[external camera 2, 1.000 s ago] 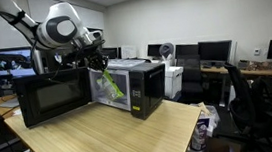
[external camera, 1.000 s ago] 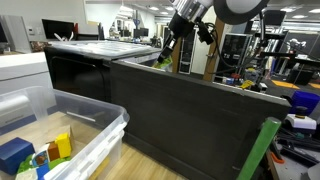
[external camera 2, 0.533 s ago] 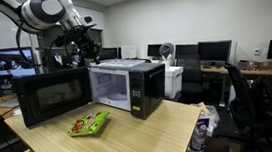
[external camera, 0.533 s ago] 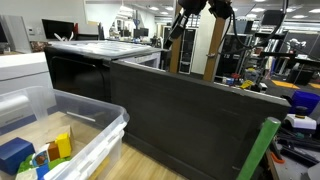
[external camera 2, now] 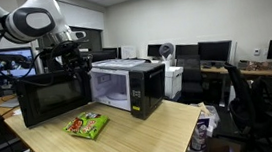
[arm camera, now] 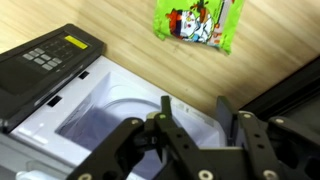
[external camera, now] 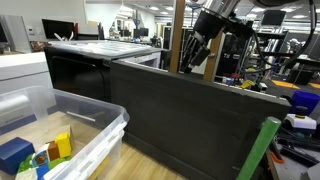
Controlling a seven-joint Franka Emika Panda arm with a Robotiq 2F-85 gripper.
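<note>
While the gripper (arm camera: 195,104) hangs wide and empty, the green bag (arm camera: 200,22) lies well below.

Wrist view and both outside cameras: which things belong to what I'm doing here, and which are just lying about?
In hand:
- gripper, open and empty, by the microwave
- the microwave's door, swung open
- green snack bag, flat on the table

Lying about:
- clear bin holding toys
- monitors
- office chair
</note>
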